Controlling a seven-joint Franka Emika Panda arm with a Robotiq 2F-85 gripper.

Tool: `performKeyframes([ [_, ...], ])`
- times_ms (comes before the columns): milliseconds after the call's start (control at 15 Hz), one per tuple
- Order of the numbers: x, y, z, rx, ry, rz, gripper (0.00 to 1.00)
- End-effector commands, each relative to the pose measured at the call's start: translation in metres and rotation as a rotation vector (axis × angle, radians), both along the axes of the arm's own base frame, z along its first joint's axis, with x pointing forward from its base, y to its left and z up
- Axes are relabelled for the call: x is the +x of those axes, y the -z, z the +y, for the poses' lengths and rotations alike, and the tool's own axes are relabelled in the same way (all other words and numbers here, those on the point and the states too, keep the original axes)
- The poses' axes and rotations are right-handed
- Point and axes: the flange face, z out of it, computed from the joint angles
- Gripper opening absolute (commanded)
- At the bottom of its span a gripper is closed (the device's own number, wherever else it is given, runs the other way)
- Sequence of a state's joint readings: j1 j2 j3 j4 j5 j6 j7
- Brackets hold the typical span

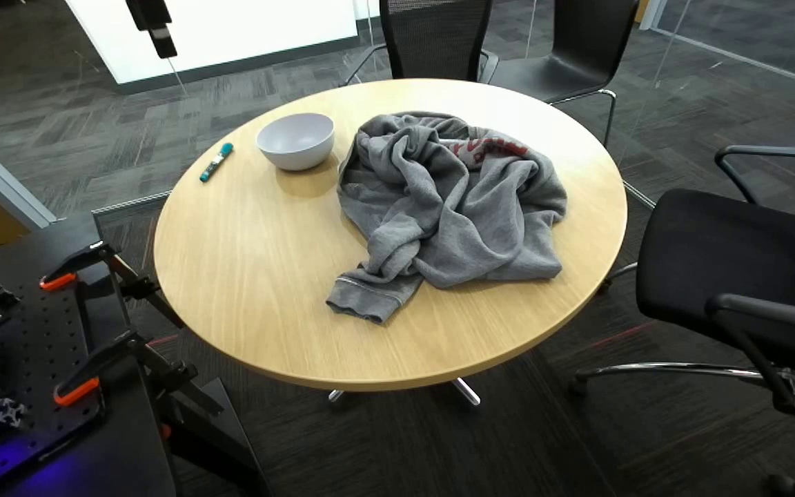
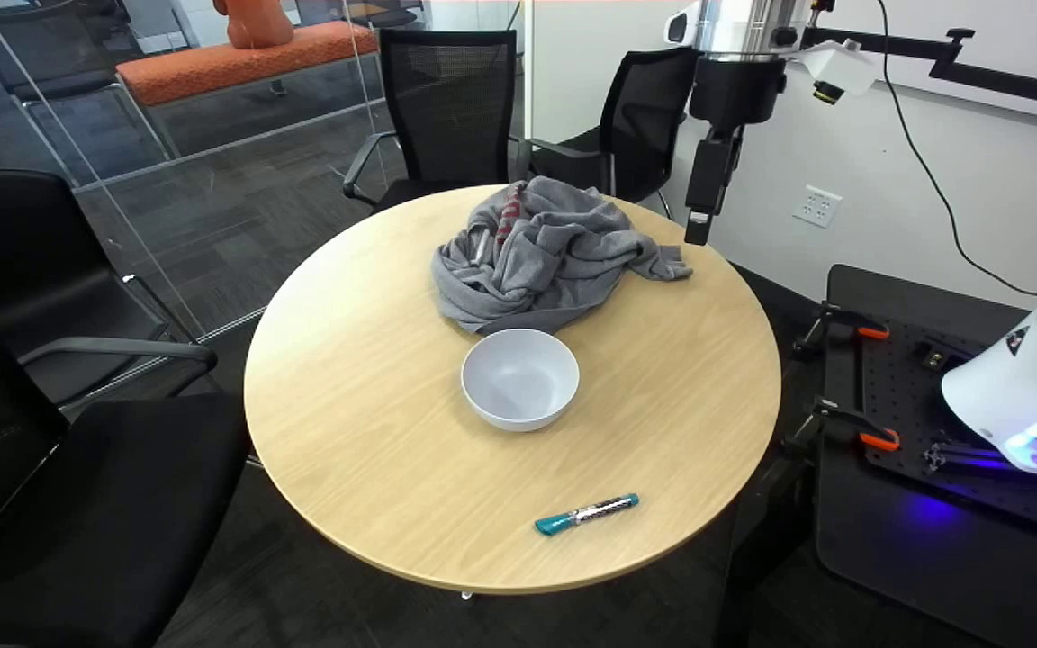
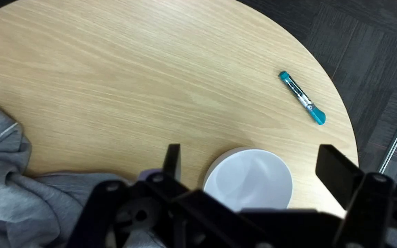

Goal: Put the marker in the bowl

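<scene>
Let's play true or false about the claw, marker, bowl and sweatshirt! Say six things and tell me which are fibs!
1. The bowl sits between the marker and the grey sweatshirt. True.
2. The bowl is upside down. False: its open side faces up.
3. The marker is inside the bowl. False: it lies on the table.
4. The claw is open. True.
5. The grey sweatshirt is neatly folded. False: it lies crumpled.
6. The marker has teal ends. True.

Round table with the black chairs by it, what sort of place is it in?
Probably an office meeting room: a round table with black chairs beside it, and a see-through glass partition in the background.
</scene>
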State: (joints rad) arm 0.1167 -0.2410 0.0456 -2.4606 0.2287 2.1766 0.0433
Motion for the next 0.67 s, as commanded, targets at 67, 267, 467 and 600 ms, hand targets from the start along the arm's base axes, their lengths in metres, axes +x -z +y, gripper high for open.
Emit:
performKeyframes([
  [67, -0.006, -0.004, 0.031, -0.014, -0.052, -0.119, 1.00],
  [267, -0.012, 0.001, 0.063, -0.028, -0.133, -0.199, 1.00],
  [467, -0.025, 0.009, 0.096, -0.037, -0.224, -0.240, 1.00],
  [600, -0.033, 0.015, 0.116, -0.041, -0.287, -0.258, 1.00],
])
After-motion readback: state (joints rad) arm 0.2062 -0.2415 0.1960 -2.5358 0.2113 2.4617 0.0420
